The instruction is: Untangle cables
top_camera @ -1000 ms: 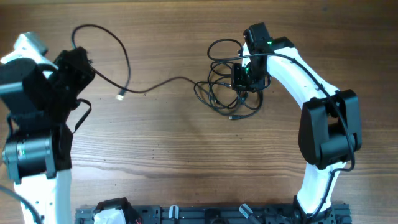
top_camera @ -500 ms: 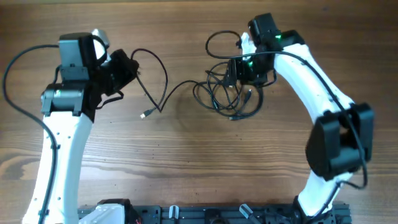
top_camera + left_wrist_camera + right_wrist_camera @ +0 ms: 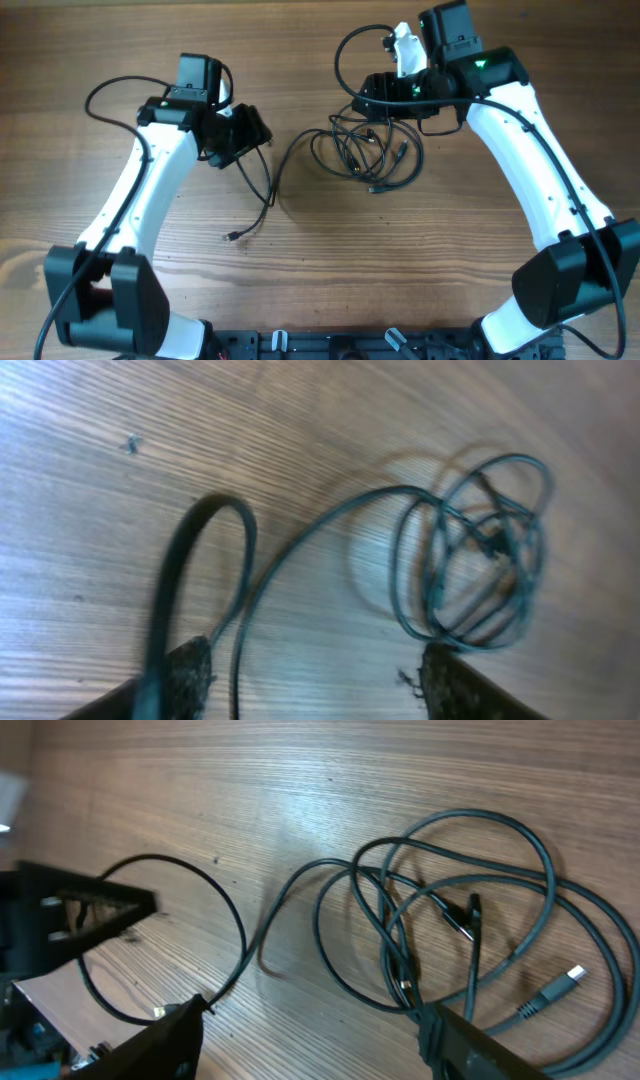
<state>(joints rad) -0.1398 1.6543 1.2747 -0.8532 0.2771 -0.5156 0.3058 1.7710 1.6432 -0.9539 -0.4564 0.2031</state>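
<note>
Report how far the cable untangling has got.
Done: one strand lies drawn out leftward from the cables. In hand: nothing; the left end effector and right end effector are both open. Left: the rest sits in overlapping loops, not yet separated.

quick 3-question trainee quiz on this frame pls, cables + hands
1. True or false: the right hand is clamped on the tangle of thin black cables.
2. The small plug ending the single black strand that trails left lies: A) on the brown wooden table, below the left hand in the overhead view; B) inside the tangle; C) between the right hand's jaws.
3. How many hands are open?
Key: 1 false; 2 A; 3 both.
</note>
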